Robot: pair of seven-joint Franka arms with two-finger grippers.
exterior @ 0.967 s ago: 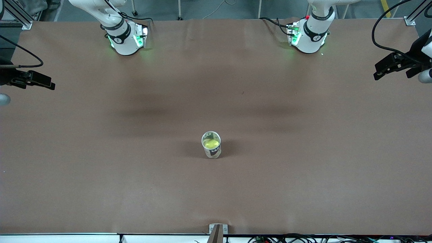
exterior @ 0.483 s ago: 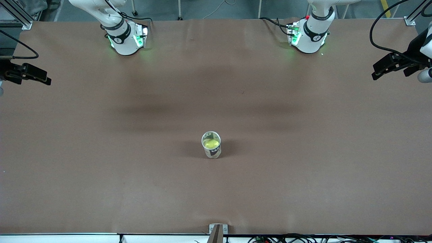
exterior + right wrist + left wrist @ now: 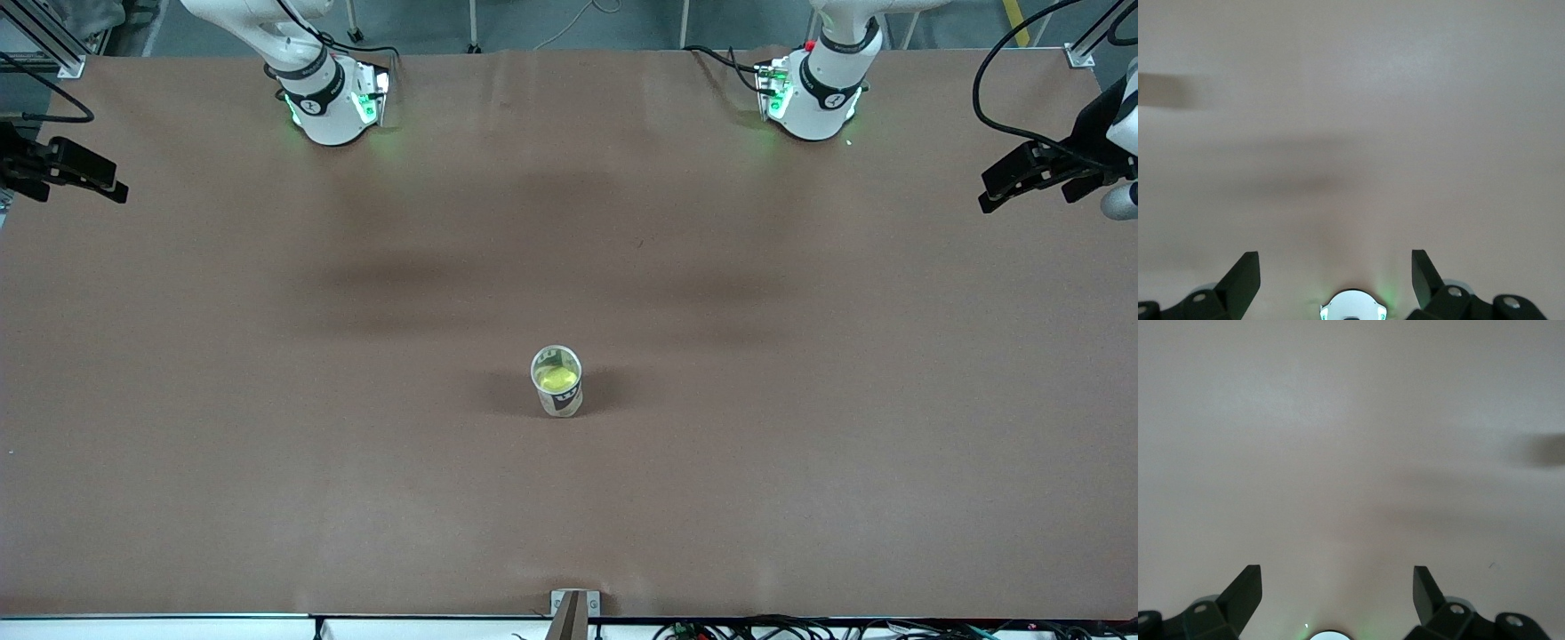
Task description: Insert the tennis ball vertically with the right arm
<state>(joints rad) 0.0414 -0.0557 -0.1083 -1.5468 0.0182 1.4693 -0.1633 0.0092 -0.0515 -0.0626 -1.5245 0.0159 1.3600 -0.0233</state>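
While both claws gape, a fuzzy ball (image 3: 557, 379) fills the cylindrical can (image 3: 558, 393).

The front view's edges cut off both my arms, and the print on the cup (image 3: 558, 393) is too small to read.

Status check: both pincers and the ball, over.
Left pincer open, empty, over its end of the table. Right pincer open, empty, over its own end. Tennis ball sits inside the upright can at table centre. Nothing around the can.
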